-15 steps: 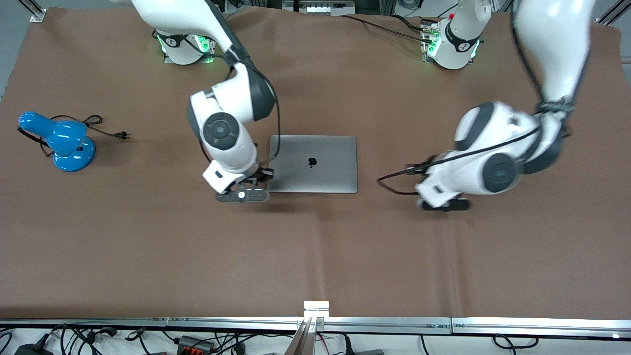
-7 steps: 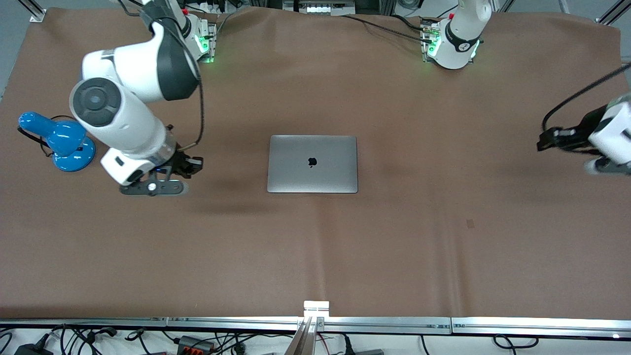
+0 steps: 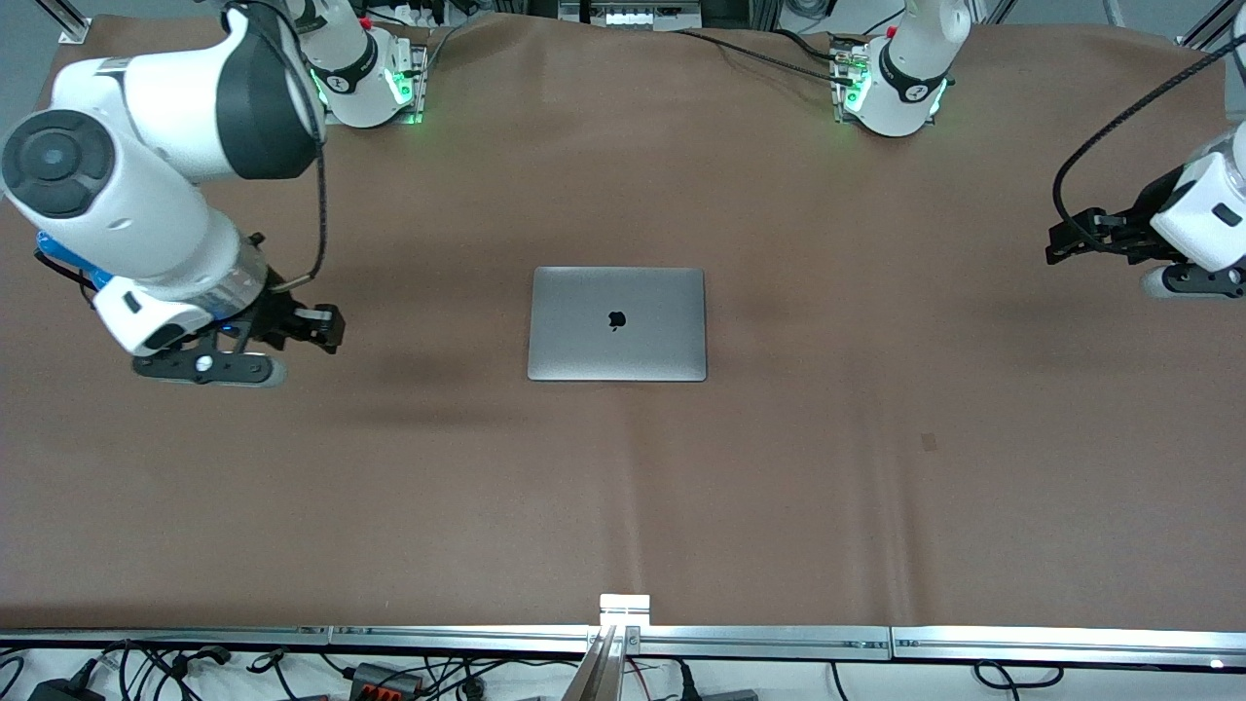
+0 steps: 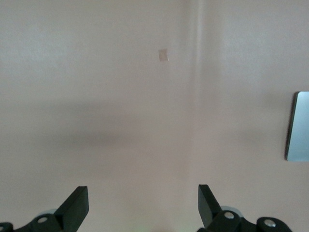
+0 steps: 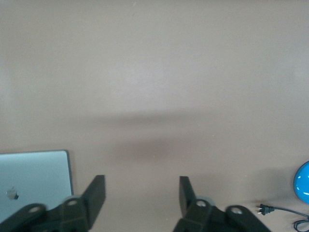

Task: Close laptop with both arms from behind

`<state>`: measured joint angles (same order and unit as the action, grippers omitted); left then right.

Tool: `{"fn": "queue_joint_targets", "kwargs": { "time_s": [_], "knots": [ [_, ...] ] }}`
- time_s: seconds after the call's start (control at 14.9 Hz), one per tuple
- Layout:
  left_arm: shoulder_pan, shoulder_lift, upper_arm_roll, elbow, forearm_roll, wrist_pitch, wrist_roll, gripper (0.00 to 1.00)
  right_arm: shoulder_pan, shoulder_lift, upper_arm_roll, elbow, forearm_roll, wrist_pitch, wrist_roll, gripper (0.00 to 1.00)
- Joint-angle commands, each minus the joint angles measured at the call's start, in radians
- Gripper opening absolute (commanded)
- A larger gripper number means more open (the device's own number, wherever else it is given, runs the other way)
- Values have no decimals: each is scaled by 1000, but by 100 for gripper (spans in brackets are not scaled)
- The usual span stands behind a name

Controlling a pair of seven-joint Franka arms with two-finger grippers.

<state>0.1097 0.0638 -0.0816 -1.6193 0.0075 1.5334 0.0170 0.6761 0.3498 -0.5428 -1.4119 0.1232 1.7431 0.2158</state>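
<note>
The space-grey laptop (image 3: 617, 323) lies shut and flat in the middle of the brown table, apple logo up. Its edge shows in the left wrist view (image 4: 299, 126) and a corner of its lid in the right wrist view (image 5: 35, 180). My right gripper (image 3: 316, 329) is open and empty over bare cloth toward the right arm's end of the table, well apart from the laptop; it also shows in its own wrist view (image 5: 141, 193). My left gripper (image 3: 1069, 241) is open and empty over the left arm's end of the table, and in its own view (image 4: 142, 203) has only cloth under it.
A blue desk lamp (image 5: 303, 181) with a black cord and plug (image 5: 263, 209) stands at the right arm's end, mostly hidden under the right arm in the front view. A small dark mark (image 3: 929, 442) lies on the cloth. A metal rail (image 3: 623, 638) runs along the near edge.
Both arms have swung away from the laptop toward their own ends of the table, the right gripper toward the lamp side, the left to the table's edge. The laptop stays shut and still.
</note>
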Motion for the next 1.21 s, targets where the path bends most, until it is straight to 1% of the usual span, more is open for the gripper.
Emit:
{"fn": "queue_joint_targets", "kwargs": {
  "time_s": [0.0, 0.13, 0.2, 0.27, 0.4, 0.47, 0.6, 0.81, 1.01, 1.14],
  "knots": [
    [-11, 36, 0, 52, 0, -32, -20, 100, -190, -17, 128, 60, 21, -30, -24, 100],
    [-11, 42, -6, 62, -13, -32, -37, 100, -403, -50, 321, 59, -11, -31, -48, 100],
    [-11, 42, -7, 62, -17, -33, -40, 100, -479, -55, 383, 54, -42, -30, -85, 100],
    [-10, 42, -9, 62, -17, -33, -40, 100, -531, -58, 418, 51, -66, -30, -136, 100],
    [-8, 41, -9, 61, -15, -35, -38, 100, -596, -75, 431, 28, -68, -30, -214, 100],
    [-5, 39, -9, 56, -17, -35, -38, 100, -607, -87, 432, 13, -68, -30, -240, 100],
    [-7, 36, -10, 56, -17, -44, -40, 100, -613, -107, 432, -5, -71, -30, -253, 100],
    [-7, 36, -12, 58, -17, -45, -37, 100, -621, -124, 440, -4, -70, -31, -253, 100],
    [-8, 37, -12, 64, -17, -44, -38, 100, -615, -149, 439, -12, -77, -103, -253, 100],
    [-7, 39, -12, 62, -17, -45, -38, 100, -613, -205, 439, -100, -86, -76, -251, 100]
  ]
}}
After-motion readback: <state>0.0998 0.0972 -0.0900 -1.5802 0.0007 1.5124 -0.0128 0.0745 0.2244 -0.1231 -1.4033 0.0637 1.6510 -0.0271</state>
